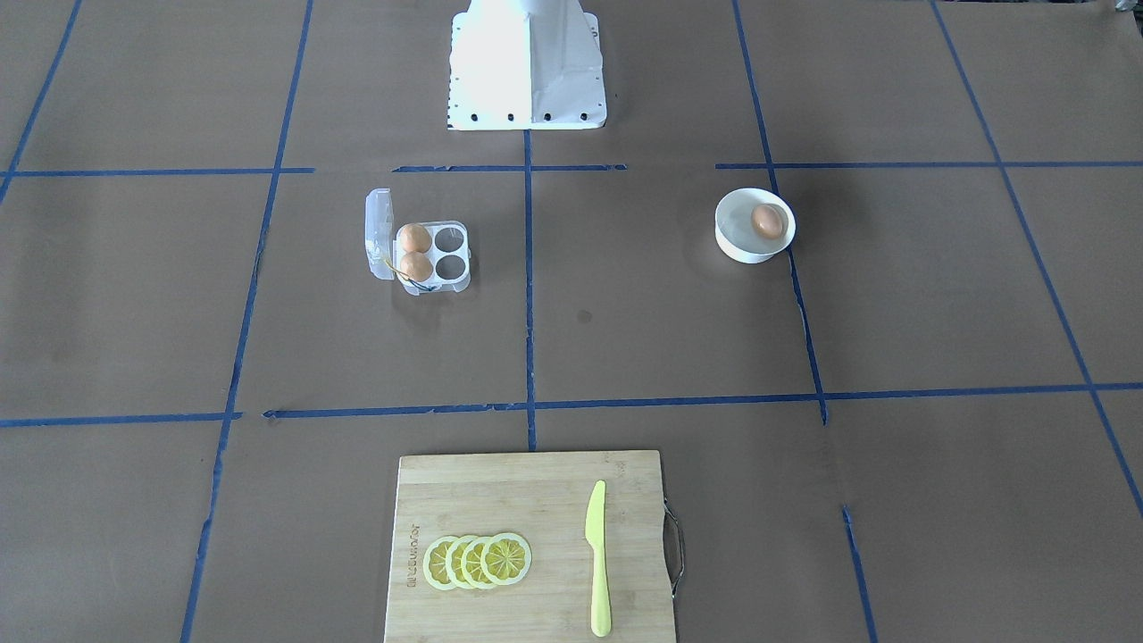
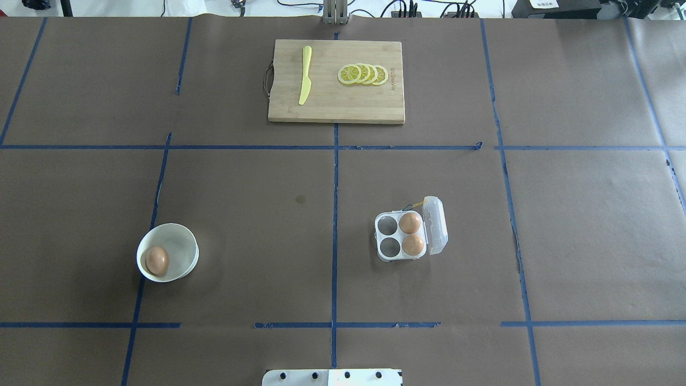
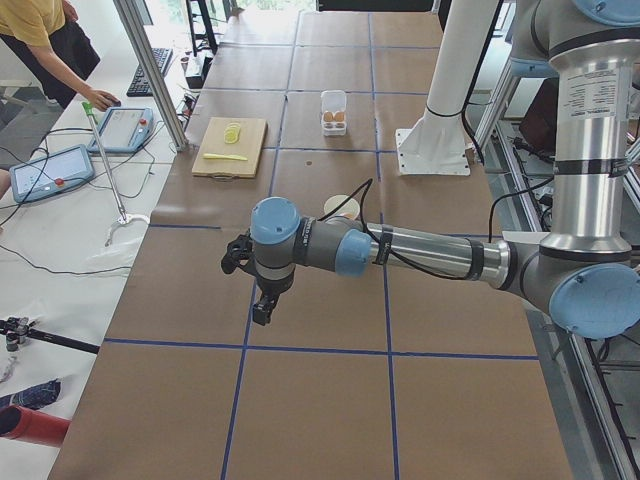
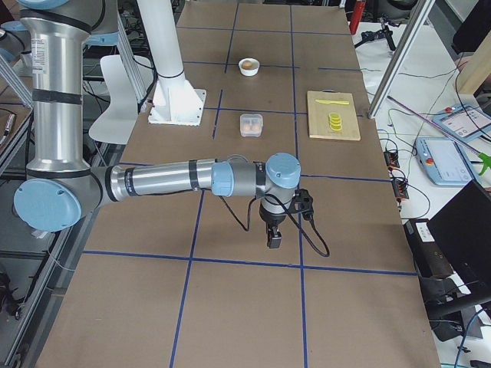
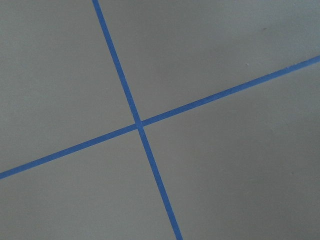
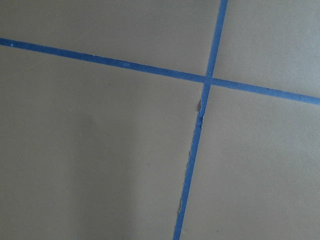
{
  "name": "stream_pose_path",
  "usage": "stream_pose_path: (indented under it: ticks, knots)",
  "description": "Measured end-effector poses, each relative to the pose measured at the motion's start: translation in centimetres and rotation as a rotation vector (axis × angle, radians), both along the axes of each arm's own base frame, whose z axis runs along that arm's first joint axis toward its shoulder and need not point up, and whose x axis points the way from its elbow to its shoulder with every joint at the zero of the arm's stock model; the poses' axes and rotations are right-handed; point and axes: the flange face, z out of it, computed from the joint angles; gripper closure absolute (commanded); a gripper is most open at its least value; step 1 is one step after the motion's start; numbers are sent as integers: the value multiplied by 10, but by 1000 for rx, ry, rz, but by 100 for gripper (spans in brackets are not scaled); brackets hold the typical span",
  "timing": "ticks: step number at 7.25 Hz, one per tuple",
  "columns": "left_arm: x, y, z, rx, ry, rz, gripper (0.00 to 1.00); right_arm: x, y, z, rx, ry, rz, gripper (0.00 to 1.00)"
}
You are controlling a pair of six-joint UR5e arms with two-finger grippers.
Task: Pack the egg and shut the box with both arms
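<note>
Here we hold the left tool (image 3: pixel 261 312) and the right tool (image 4: pixel 274 239) above the worktop (image 2: pixel 241 214); whether either is spread we cannot tell; the egg (image 2: pixel 157 260) lies in the bowl (image 2: pixel 185 241), the box (image 2: pixel 387 236) open, both well apart from each tool.

Silver-grey left arm (image 3: pixel 430 255), pale blue joint caps (image 3: pixel 275 220), black tool (image 3: pixel 262 308), looping black cable (image 3: pixel 370 183), white pedestal (image 3: pixel 440 100)

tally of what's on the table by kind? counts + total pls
eggs: 3
egg carton: 1
white bowl: 1
cutting board: 1
lemon slices: 4
yellow knife: 1
total: 11
</note>
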Motion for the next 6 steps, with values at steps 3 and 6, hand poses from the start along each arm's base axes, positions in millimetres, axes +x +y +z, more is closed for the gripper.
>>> stream_pose_path:
  ticks: [3, 6]
  knots:
    - [2, -2, -4, 19, 5, 0, 0, 0, 0, -1, 1, 0, 0, 0]
    - [7, -3, -15, 77, 15, 6, 0, -1, 0, -5, 8, -5, -1, 0]
